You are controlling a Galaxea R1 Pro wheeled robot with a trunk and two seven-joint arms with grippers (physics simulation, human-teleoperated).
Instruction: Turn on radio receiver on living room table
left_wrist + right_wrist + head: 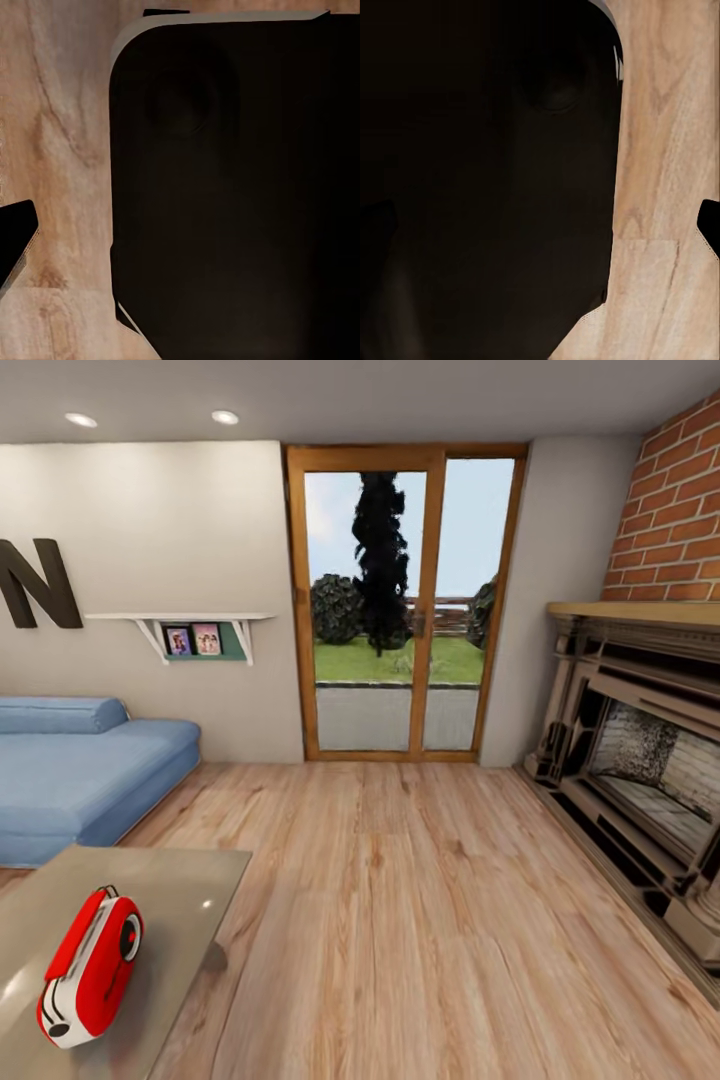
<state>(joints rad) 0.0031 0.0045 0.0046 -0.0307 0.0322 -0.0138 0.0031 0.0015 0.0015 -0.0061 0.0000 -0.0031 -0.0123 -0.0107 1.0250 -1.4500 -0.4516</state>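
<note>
Head view: the radio receiver (90,967) lies on the table (190,880) at about 8 o'clock in the frame, near the table's right edge; its long axis runs roughly from 7 to 1 o'clock, dial face turned toward the open wood floor (420,920); the blue sofa (80,770) sits beyond at 9 o'clock. Judged from this, the left arm is the nearer, and the base must turn toward 8 o'clock first. Both wrist views look down past dark bodywork onto floor planks, suggesting arms hanging low at the sides; whether either gripper is open or closed cannot be told.
</note>
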